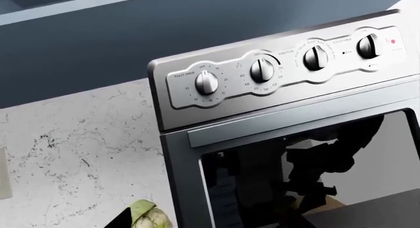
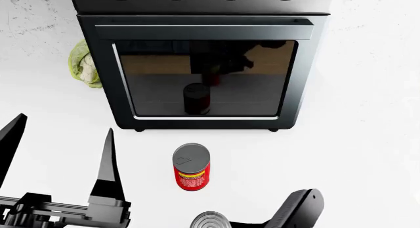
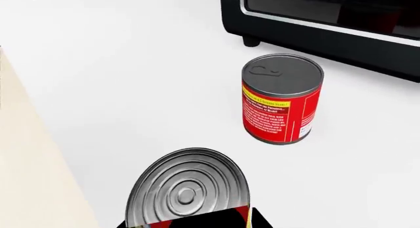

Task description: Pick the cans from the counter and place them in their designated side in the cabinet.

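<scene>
From the head view we had one can point(image 2: 192, 167) standing upright on the white tabletop point(image 2: 367, 139), a bit in front of the toaster oven point(image 2: 203, 66), with its dim mirror image showing in the dark glass door. The second can point(image 2: 211, 220) was at the near edge of the picture, only its ribbed silver end visible, right beside the right end effector point(image 2: 296, 208). The left end effector point(image 2: 59, 154) sat over at the near left with its two dark fingers spread wide and nothing between them. A leafy green vegetable point(image 2: 84, 63) peeked out on the left of the oven.

The left wrist view mostly gave us the oven's silver panel with four knobs point(image 1: 262, 70), plus the vegetable down by the wall; only a dark fingertip of the end effector itself was in the shot, at the bottom edge.

In the right wrist view the upright can stood near the oven's foot, and the second can filled the near part of the picture, ribbed end toward the camera. It looked held by the right end effector, but honestly we couldn't tell for sure.
</scene>
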